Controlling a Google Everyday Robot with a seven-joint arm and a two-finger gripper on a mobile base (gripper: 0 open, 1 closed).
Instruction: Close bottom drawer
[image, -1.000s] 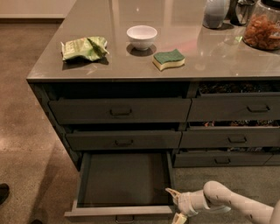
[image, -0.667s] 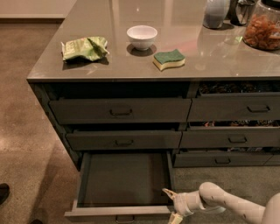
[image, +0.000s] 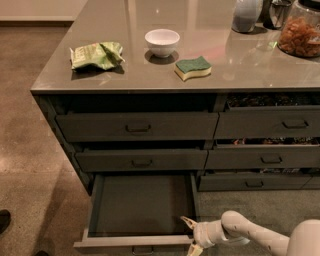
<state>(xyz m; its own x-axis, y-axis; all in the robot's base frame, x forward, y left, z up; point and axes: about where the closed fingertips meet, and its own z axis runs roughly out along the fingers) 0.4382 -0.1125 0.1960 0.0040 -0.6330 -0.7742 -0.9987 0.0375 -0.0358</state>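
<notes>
The bottom drawer (image: 140, 205) is the lowest of the left stack and stands pulled far out. Its inside is bare smooth grey. Its low front (image: 100, 243) runs along the bottom edge of the view, with the small dark pull (image: 142, 249) partly cut off. My gripper (image: 191, 236) is at the drawer's front right corner, by the right end of the front panel. Its pale fingers are spread, one fingertip (image: 187, 220) above the front's top edge and one below. My white arm (image: 260, 236) reaches in from the lower right.
Two taller grey drawers (image: 137, 127) sit above it, slightly ajar. The right stack (image: 267, 125) shows colourful clutter inside. The countertop holds a green bag (image: 96, 55), white bowl (image: 162, 41), sponge (image: 192, 67) and jars (image: 300, 30). A dark shoe (image: 4, 220) is at left.
My arm has drawn slightly left toward the drawer's front right corner. The drawer itself has not visibly moved.
</notes>
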